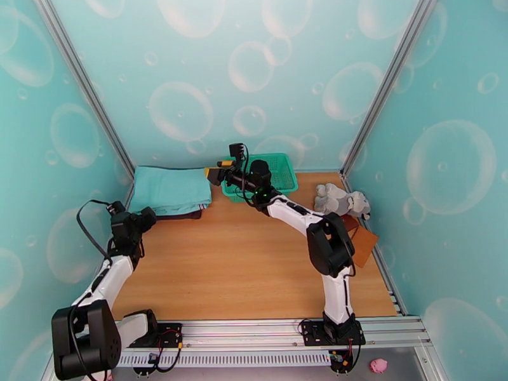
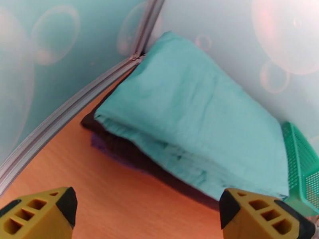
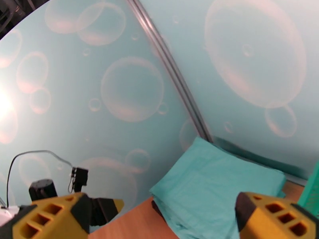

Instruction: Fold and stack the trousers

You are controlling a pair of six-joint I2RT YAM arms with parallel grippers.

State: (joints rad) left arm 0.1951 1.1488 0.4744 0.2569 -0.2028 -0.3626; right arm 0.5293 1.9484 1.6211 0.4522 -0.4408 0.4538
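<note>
Left gripper [image 2: 147, 214] fingers apart, empty; folded trousers [image 2: 191, 116] lie just ahead of them, atop a dark garment [image 2: 115, 147]. Right gripper [image 3: 161, 216] fingers apart, empty, trousers ahead between them.

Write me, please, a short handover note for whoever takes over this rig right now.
Left gripper: open, empty, facing the pile from the near side.
Right gripper: open, empty, by the pile's right edge, near the green basket.
Trousers: folded, lying on the dark folded garment in the far left corner of the table.
Done: fold and stack look complete.
Left: probably only pulling both arms back.
</note>
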